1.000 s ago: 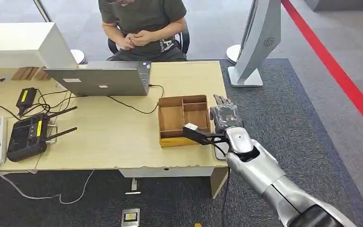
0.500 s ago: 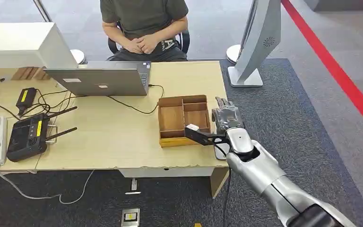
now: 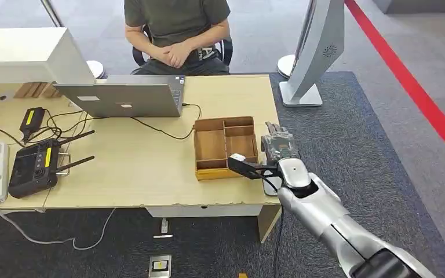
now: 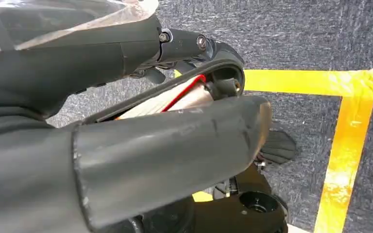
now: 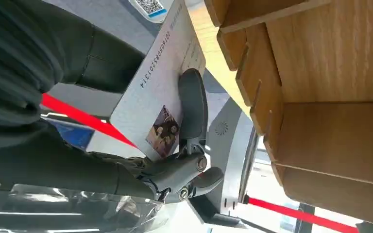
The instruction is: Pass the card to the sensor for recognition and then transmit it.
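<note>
card [image 5: 161, 92] is held in the right hand [image 5: 126, 145], a grey thumb [image 5: 193, 104] pressed flat on its printed face and darker fingers behind it. in the head view we see the right hand [image 3: 277, 146] at the right edge of the table [image 3: 150, 168], just beside the wooden tray [image 3: 225, 147], with dark carpet [image 3: 347, 145] open to its right. we find the card itself too hidden to pick out in that view.

card is white, flat and rectangular, with a small photo patch near the thumb and a printed number along one long edge; we read it roughly as 201408085201314, though some digits are uncertain. faint print shows toward the far end.

tray is plain wood with thin dividers forming several compartments; in the right wrist view its wall [image 5: 252, 87] stands just beside the card's edge, and we cannot tell whether they touch.

table top is pale wood grain. a grey laptop [image 3: 121, 97] sits at its far side, a black controller with antennas [image 3: 35, 165] at the left among dark cables. a person [image 3: 177, 35] sits beyond the table with hands clasped. a white stand [image 3: 316, 52] rises on the carpet near a red floor line [image 3: 411, 87].

left hand: we cannot tell the state of its fingers; its wrist view shows carpet and yellow tape [image 4: 349, 145].
</note>
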You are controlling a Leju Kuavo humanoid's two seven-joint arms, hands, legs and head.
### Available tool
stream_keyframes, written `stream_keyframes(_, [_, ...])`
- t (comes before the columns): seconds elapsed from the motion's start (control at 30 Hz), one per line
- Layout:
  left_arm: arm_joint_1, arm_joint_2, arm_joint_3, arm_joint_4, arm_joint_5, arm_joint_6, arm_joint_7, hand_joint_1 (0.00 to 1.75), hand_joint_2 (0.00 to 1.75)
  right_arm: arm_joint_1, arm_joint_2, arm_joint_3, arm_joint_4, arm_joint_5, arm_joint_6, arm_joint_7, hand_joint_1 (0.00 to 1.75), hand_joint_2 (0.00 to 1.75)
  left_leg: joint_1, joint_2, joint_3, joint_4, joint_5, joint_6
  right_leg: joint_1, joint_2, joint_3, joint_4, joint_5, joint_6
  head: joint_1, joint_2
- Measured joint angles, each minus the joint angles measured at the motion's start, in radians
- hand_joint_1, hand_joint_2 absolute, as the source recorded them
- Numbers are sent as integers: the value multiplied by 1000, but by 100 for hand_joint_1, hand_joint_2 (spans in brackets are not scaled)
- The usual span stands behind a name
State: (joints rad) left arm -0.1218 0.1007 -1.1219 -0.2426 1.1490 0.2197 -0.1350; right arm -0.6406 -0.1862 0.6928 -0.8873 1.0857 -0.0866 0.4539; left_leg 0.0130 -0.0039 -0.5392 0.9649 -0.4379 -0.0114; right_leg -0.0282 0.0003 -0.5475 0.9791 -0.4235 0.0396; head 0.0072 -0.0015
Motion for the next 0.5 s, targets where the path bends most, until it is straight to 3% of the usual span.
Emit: stream_keyframes(0.5, [1,7,14,5,-16,-14,6,0,0,26,-58,-19,22,-21,-1,8,175,175,0,0,0,0,0,0,0,0,0,0,0,0,0,0])
